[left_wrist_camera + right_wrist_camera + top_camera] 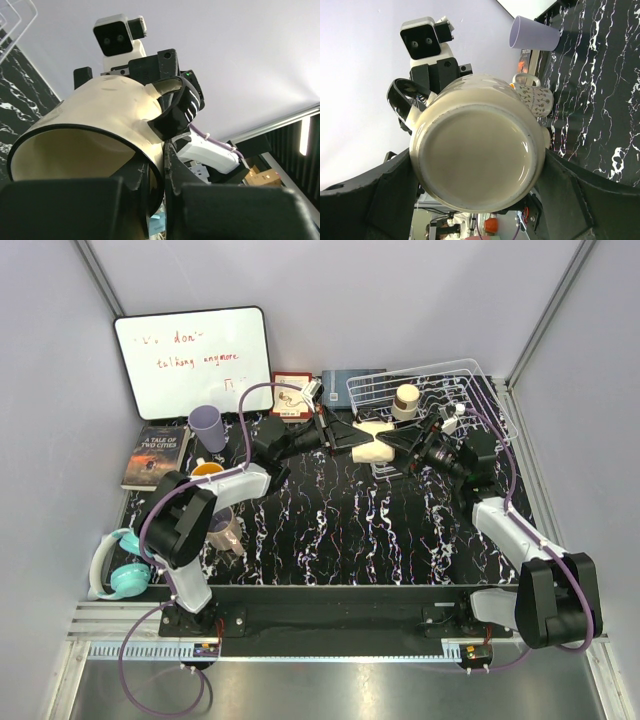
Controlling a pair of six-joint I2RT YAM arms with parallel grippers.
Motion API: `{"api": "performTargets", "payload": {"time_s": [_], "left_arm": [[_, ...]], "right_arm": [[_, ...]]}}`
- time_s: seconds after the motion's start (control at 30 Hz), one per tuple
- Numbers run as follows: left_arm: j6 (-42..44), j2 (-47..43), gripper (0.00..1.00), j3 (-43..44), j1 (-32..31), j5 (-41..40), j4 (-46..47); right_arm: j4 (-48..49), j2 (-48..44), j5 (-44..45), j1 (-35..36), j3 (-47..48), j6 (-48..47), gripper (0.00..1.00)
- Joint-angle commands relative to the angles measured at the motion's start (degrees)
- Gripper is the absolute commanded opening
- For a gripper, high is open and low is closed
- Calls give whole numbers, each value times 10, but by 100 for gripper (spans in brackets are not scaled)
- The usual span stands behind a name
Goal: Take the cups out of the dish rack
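Note:
A cream mug (370,448) hangs on its side above the table in front of the white wire dish rack (470,380), held from both ends. My left gripper (345,440) is shut on the mug's rim wall (100,110), one finger inside and one outside. My right gripper (402,447) is shut around the mug's base (477,165). A beige cup (406,400) stands in the rack. A lavender cup (208,427), an orange-inside cup (207,470) and a patterned mug (532,97) stand on the table at the left.
A whiteboard (190,360) leans on the back wall. A book (155,455) lies at the left. A red box (292,393) sits beside the rack. Teal headphones (125,575) lie at the near left edge.

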Motion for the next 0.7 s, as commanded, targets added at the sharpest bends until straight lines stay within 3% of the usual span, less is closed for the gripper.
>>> {"api": "performTargets", "payload": {"time_s": [0.0, 0.1, 0.17, 0.2, 0.23, 0.3, 0.33, 0.67], "left_arm": [[-8, 9, 0, 17, -2, 16, 56], [1, 2, 0, 18, -2, 19, 17], [30, -4, 0, 21, -1, 23, -17], [41, -14, 0, 23, -1, 23, -47], [56, -17, 0, 22, -1, 26, -52], [60, -26, 0, 19, -1, 32, -50], [59, -28, 0, 15, -1, 34, -49], [5, -52, 0, -33, 27, 27, 28]], "right_arm": [[33, -27, -7, 5, 3, -19, 0], [18, -32, -6, 5, 5, -26, 0], [1, -33, -7, 5, 10, -34, 22], [-4, -33, -8, 4, 12, -35, 42], [-11, -34, -9, 5, 15, -40, 73], [-34, -38, -9, 5, 20, -47, 95], [-47, -39, -3, 5, 22, -51, 100], [-77, -59, 12, 4, 41, -62, 100]]}}
